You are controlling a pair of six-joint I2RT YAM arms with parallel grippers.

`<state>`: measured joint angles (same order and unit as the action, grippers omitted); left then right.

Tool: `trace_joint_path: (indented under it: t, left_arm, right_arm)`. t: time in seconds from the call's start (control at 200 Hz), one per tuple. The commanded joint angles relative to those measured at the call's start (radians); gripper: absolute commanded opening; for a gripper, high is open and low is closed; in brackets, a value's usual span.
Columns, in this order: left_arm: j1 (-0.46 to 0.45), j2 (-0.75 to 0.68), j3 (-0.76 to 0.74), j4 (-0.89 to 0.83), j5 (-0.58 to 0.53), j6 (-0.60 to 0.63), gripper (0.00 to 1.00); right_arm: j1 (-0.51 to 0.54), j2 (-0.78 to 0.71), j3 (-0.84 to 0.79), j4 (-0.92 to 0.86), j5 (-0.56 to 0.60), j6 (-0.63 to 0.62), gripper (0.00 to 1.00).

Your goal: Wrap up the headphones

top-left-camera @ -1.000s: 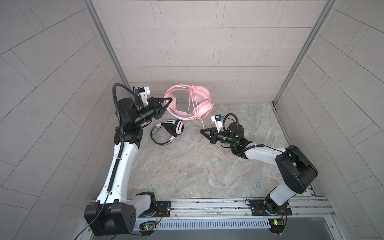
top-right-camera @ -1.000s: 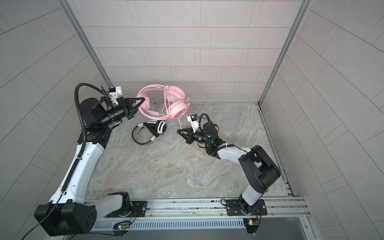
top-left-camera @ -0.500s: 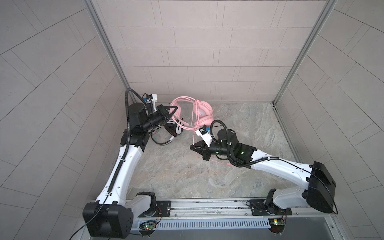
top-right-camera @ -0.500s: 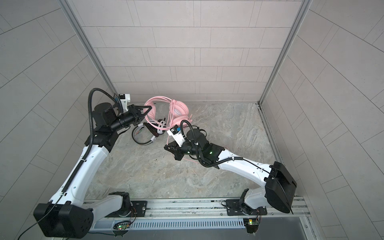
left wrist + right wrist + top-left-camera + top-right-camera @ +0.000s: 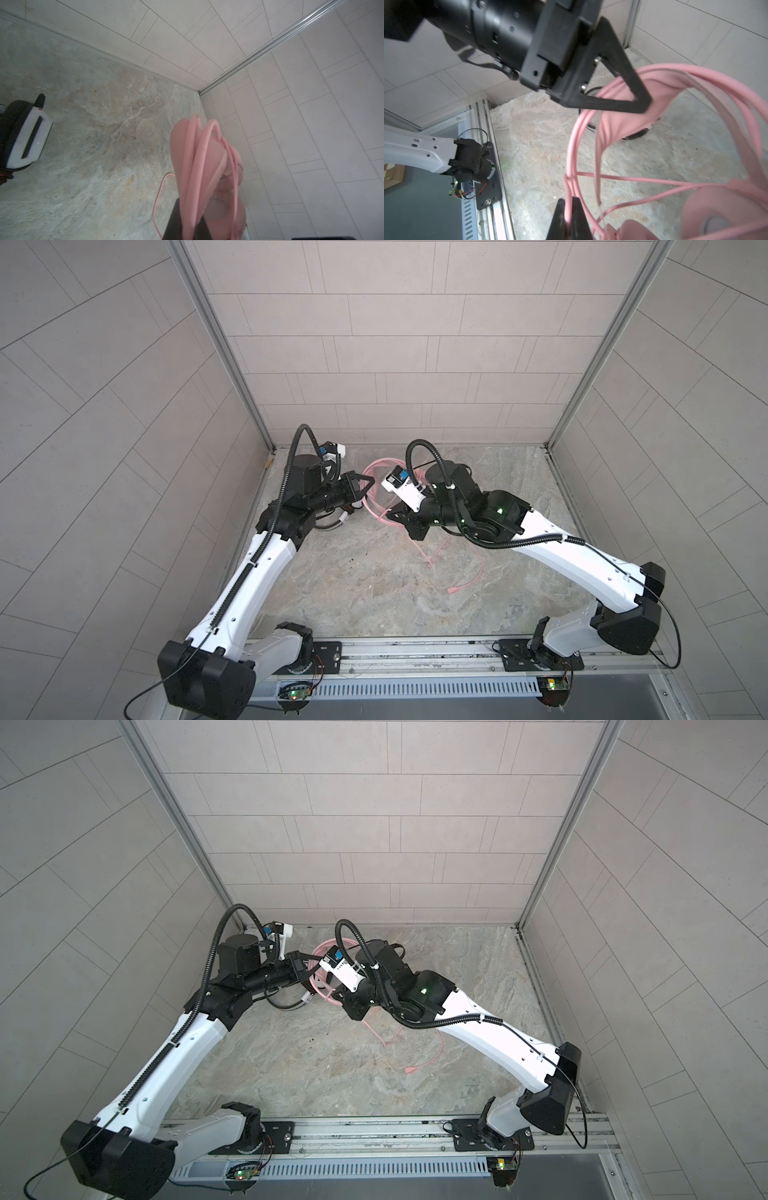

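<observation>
While several turns of pink cable (image 5: 572,149) already lie over the band of the pink headset (image 5: 618,116), the wrap is only partly done, as I judge it: a long tail of that cable (image 5: 432,560) trails loose on the stone floor (image 5: 374,593) and ends in a plug (image 5: 454,590) lying well apart from the headset, on the side toward the robot's bases. The pink headset is held up off the floor near the back wall (image 5: 374,385). The left gripper (image 5: 641,104) is clamped on its band, jaws together on it, and in the left wrist view the band and cable loops (image 5: 197,166) rise straight out of that grip. The right gripper (image 5: 568,209) sits just beside the headset, its jaws pinched shut on the pink cable where the strands bunch together.

Near the pink headset, on the left arm's side, the white-and-black headset (image 5: 27,141) rests on the floor, partly hidden under the left arm in both top views; its black cable (image 5: 286,1004) curls beside it and looks unwound. So what is left, by my reckoning, is the remaining pink tail and then the whole second headset.
</observation>
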<state>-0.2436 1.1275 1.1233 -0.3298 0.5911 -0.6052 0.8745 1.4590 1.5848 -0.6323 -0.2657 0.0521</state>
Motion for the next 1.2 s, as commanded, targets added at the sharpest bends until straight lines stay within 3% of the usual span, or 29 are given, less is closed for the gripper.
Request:
trace_joint_path:
  t: [0.0, 0.165, 0.315, 0.49, 0.771, 1.036, 1.196]
  left_arm:
    - [0.010, -0.045, 0.052, -0.161, -0.072, 0.232, 0.00]
    - [0.010, -0.063, 0.120, -0.338, -0.129, 0.427, 0.00]
    - [0.008, -0.050, 0.161, -0.424, -0.136, 0.510, 0.00]
    - [-0.010, -0.027, 0.197, -0.491, -0.168, 0.562, 0.00]
    - [-0.068, 0.006, 0.228, -0.575, -0.245, 0.633, 0.00]
    - [-0.091, 0.022, 0.224, -0.647, -0.228, 0.686, 0.00]
    - [-0.091, 0.012, 0.221, -0.676, -0.266, 0.709, 0.00]
  right_arm:
    - [-0.065, -0.094, 0.017, -0.072, 0.146, -0.061, 0.00]
    - [-0.133, -0.138, -0.010, -0.105, 0.263, -0.086, 0.00]
    - [-0.138, -0.126, 0.019, -0.120, 0.292, -0.118, 0.01]
    - [-0.116, -0.114, 0.039, -0.135, 0.264, -0.190, 0.00]
    - [-0.088, -0.203, -0.095, 0.017, 0.472, -0.225, 0.00]
    - [-0.092, -0.229, -0.179, 0.190, 0.700, -0.265, 0.00]
    - [-0.103, -0.252, -0.223, 0.236, 0.680, -0.282, 0.00]
